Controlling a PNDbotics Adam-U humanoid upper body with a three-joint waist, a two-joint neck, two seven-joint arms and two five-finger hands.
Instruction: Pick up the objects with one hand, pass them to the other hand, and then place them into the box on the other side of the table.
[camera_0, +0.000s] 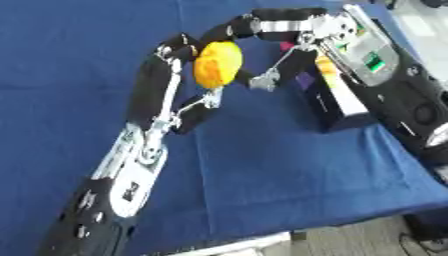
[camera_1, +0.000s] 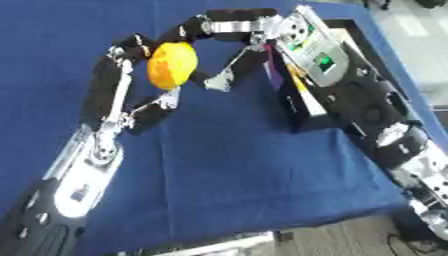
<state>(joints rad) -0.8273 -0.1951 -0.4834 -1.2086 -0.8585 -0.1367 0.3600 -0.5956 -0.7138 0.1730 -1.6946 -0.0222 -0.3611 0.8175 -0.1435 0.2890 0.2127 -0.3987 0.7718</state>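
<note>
The left forearm rises from the near left corner, and its left robot hand (camera_0: 175, 80) curls around a yellow object (camera_0: 217, 63), holding it above the blue surface (camera_0: 289, 170). The right robot hand (camera_1: 232, 35) reaches in from the far right, its fingers bent over the top of the same object and its thumb just beside it, so the handover looks to be under way rather than finished; which hand bears the load I cannot tell. Placing it into the box (camera_0: 337, 102) on the right is still to come. The right arm covers much of that box, so its contents stay hidden.
</note>
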